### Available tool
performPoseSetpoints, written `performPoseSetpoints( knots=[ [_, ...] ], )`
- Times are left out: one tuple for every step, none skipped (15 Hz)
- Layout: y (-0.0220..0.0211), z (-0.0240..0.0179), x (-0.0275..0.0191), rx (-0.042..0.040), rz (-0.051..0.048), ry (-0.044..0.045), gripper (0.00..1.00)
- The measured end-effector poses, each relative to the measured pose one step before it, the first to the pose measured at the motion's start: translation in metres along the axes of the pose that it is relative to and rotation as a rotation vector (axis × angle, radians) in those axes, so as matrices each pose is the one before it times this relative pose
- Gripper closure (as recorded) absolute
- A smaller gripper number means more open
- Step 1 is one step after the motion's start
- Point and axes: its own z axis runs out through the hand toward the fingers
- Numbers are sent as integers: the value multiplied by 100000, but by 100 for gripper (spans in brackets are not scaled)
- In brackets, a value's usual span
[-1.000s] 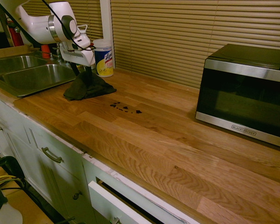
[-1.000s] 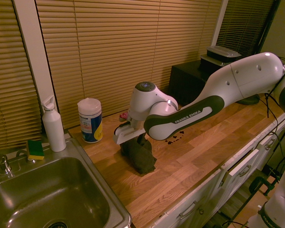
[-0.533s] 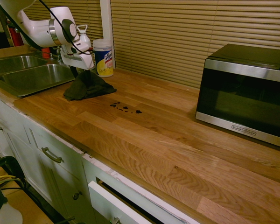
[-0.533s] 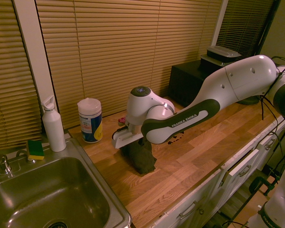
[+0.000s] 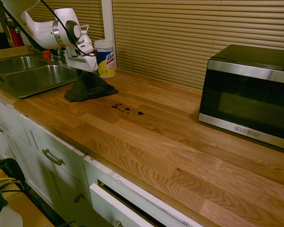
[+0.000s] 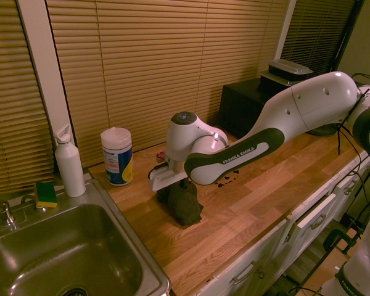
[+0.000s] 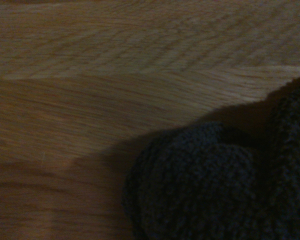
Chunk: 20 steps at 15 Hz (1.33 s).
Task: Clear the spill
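Since the earlier frame your gripper [image 5: 82,72] is sinking slightly into the dark cloth [image 5: 89,87]; finger spacing you cannot tell. The spill [image 5: 127,109] is lying on the countertop [image 5: 180,142] beside the cloth.

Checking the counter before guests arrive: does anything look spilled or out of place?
Yes. The spill, a trail of dark blotches, sits on the wooden counter beside a bunched dark cloth.

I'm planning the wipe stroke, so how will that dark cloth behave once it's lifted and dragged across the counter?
The cloth lies in a crumpled, peaked heap under the gripper, so it is probably floppy and will droop when lifted. Its nubby weave in the wrist view suggests it drags rather than slides on the wooden counter. It would likely bunch before reaching the spill.
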Motion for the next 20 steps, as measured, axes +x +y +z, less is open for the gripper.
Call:
performPoseSetpoints(
  knots=[
    [81,105,39,-108,77,-5,100],
    [35,37,41,-52,111,-24,100],
    [53,55,5,-123,138,-132,100],
    [99,89,61,-210,265,-160,100],
    [142,104,169,-279,369,-29,100],
    [157,59,260,-217,324,-20,100],
    [315,11,429,-214,516,-192,100],
    [564,-1,590,33,562,-371,100],
    [708,-46,752,83,648,-429,100],
    [955,-8,904,-578,406,-245,100],
    [1059,107,1009,-888,387,87,100],
    [1049,130,981,-660,543,327,100],
    [768,88,876,-558,379,202,100],
    [599,58,716,-495,266,117,100],
    [533,99,634,-326,483,68,100],
    [498,102,639,-180,518,46,100],
    [511,68,647,-168,619,149,100],
    [571,113,882,-417,848,229,100],
    [603,123,886,-446,732,202,100],
    [683,134,918,-293,685,228,100]
  ],
)
